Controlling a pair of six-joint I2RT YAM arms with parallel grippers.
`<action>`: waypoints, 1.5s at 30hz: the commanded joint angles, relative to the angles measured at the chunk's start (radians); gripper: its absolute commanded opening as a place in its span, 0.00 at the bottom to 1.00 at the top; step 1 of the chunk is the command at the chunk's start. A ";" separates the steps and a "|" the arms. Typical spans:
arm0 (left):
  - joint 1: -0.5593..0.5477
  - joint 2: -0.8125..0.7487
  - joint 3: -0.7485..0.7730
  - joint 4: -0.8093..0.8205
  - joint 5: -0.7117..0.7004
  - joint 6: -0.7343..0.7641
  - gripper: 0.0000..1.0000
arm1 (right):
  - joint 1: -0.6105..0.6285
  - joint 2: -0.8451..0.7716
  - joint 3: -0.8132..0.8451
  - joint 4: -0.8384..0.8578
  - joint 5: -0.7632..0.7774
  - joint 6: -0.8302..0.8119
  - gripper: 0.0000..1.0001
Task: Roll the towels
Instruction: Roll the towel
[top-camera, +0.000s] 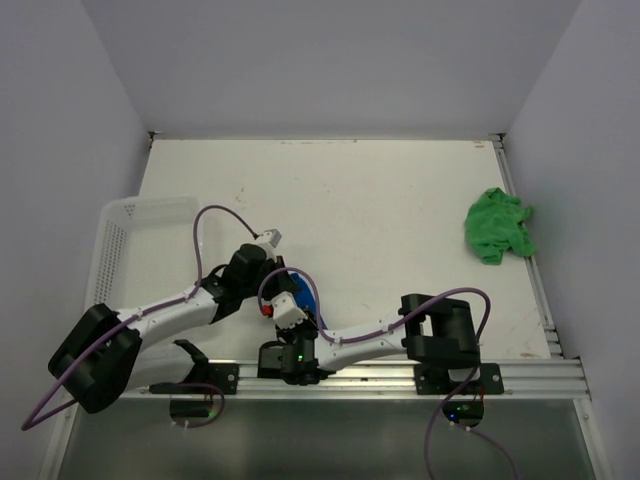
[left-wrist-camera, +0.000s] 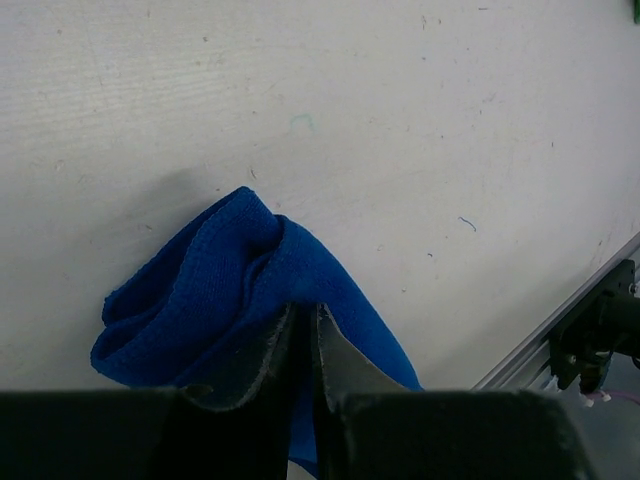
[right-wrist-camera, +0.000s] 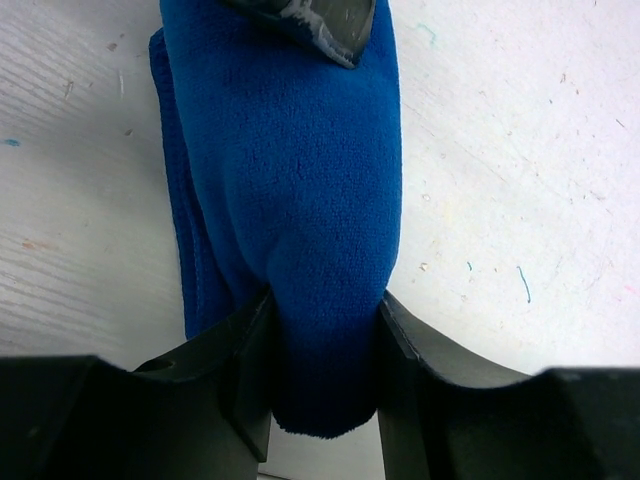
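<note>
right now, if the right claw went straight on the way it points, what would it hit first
The blue towel, which the right claw grips by one end. Past that, the left claw pinching the far end looks next in line, though depth is unclear.

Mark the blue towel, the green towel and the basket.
blue towel (right-wrist-camera: 300, 200): right wrist view, middle of the folded bundle.
green towel (top-camera: 498, 225): top view, centre of the crumpled heap.
basket (top-camera: 110, 255): top view, left mesh wall.
</note>
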 joint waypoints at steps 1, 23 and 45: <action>0.001 0.020 -0.041 -0.008 -0.017 0.016 0.15 | 0.004 -0.001 -0.006 -0.013 -0.059 0.005 0.43; 0.003 0.015 -0.109 0.025 -0.026 -0.001 0.14 | -0.233 -0.464 -0.337 0.489 -0.506 -0.115 0.73; 0.003 0.010 -0.112 0.025 -0.034 -0.006 0.14 | -0.373 -0.303 -0.506 0.755 -0.745 -0.121 0.65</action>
